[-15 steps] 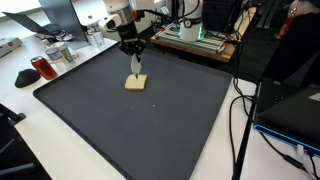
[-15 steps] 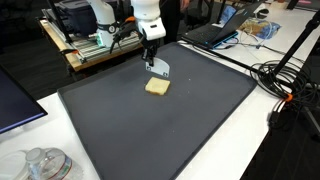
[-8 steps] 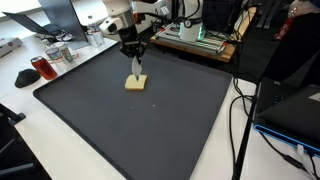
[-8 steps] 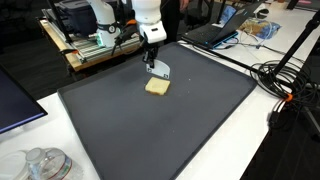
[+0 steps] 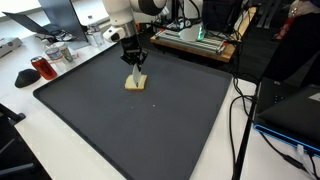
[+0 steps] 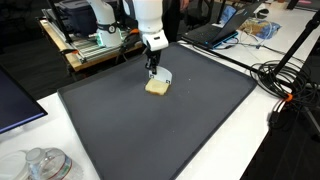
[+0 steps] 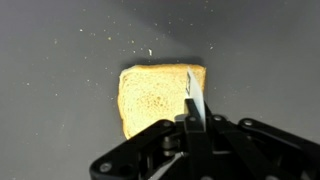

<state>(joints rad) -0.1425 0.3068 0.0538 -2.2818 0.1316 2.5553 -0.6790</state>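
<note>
Since a second ago the arm has sunk a little and leaned forward, so that the black two-fingered gripper (image 6: 153,67) now hangs closer above the square slice of golden-brown toasted bread (image 6: 157,87) than it did, while the bread itself has not shifted on the large dark grey rubbery mat (image 6: 120,130). We see the fingers pressed fully together on the handle of a knife (image 6: 161,76) with a broad, pale, flat blade, which points down and forward out of the grip. In the wrist view the gripper (image 7: 190,128) fills the lower edge, and the knife (image 7: 196,98) reaches up from between its fingers across the right-hand part of the toasted bread (image 7: 150,100); we cannot tell whether the tip rests on the crust or hovers just above it. A few pale crumbs (image 7: 150,52) lie scattered on the mat (image 7: 60,60) just beyond the slice. In an exterior view the gripper (image 5: 135,60) stands almost straight over the toasted bread (image 5: 135,83), which lies in the far part of the mat (image 5: 130,130), near its rear edge and well away from the other three sides. Beyond the mat we make out a red container (image 5: 43,67) on the white tabletop (image 5: 25,115), a wooden rack (image 5: 195,42) with equipment behind the arm, and black cables (image 5: 240,120) trailing down beside the mat's edge.
</note>
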